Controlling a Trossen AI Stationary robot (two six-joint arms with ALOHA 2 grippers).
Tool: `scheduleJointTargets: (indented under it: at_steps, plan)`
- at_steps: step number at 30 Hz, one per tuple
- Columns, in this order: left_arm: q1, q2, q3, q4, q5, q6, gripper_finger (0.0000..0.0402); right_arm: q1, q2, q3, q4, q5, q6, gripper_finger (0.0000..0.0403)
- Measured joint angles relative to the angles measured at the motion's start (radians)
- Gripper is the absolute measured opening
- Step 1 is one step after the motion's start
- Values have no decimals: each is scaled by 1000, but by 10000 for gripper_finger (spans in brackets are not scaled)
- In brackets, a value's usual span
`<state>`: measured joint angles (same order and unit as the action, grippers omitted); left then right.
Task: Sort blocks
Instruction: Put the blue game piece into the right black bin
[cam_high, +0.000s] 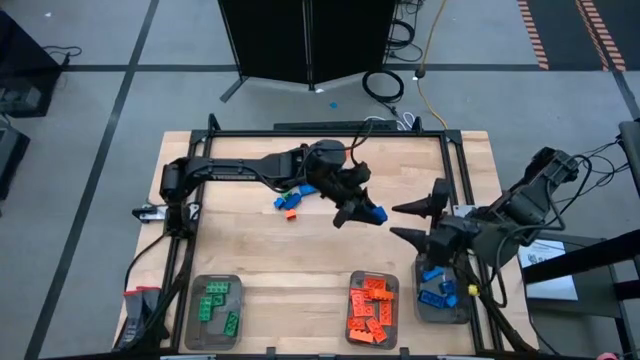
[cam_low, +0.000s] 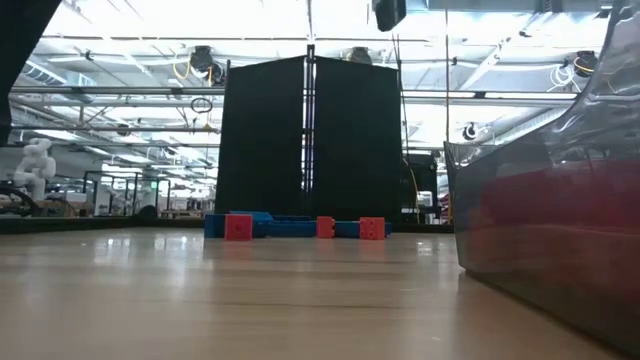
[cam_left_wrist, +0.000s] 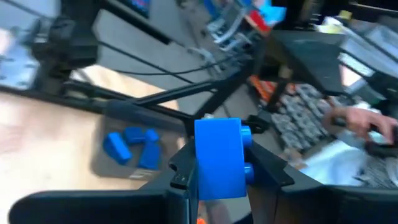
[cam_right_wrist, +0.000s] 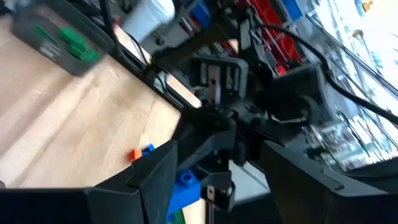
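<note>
My left gripper (cam_high: 362, 210) reaches over the table's middle and is shut on a blue block (cam_high: 376, 213), seen close in the left wrist view (cam_left_wrist: 219, 158). My right gripper (cam_high: 402, 221) hangs open just to the right of it, above the blue tray (cam_high: 441, 308), fingers pointing left; its wrist view shows the held block (cam_right_wrist: 184, 185). Loose blue, green and orange blocks (cam_high: 290, 201) lie on the wood behind the left gripper and show in the low view (cam_low: 296, 227). Sorted blocks fill the green tray (cam_high: 213, 310) and the orange tray (cam_high: 372, 308). My left gripper pinches the blue block by its two opposite flat sides (cam_left_wrist: 200, 163) between the two fingers (cam_left_wrist: 268, 168). The studs (cam_left_wrist: 247, 132) face sideways past one finger. The block is lifted clear of the table, sticking out beyond the fingertips.
Three clear trays sit along the table's near edge: green at left, orange in the middle, blue at right. A black frame (cam_high: 456, 170) runs along the table's sides. The orange tray's wall (cam_low: 540, 230) fills the low view's right. A person's hand (cam_left_wrist: 364, 118) shows beyond the table.
</note>
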<state>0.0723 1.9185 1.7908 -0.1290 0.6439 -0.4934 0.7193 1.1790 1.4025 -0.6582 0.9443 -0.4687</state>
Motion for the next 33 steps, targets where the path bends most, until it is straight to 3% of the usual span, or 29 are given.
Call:
scheduleJointTargets:
  at_steps: [7, 10, 18, 24, 33]
  plan:
    - [-1, -5, 0, 19, 108, -7, 86, 0, 0, 0, -4, -18, 6, 226]
    - [-1, -5, 0, 47, 148, -39, 86, -17, 4, 0, -7, -80, 42, 226]
    - [13, -5, 0, 45, 172, -52, 86, -98, 38, -1, -42, -237, 102, 226]
    - [5, -4, 0, 38, 203, -52, 86, -136, 56, -1, -41, -281, 85, 228]
    - [-9, -4, 0, 36, 240, -51, 86, -175, 57, -1, -8, -299, 64, 284]
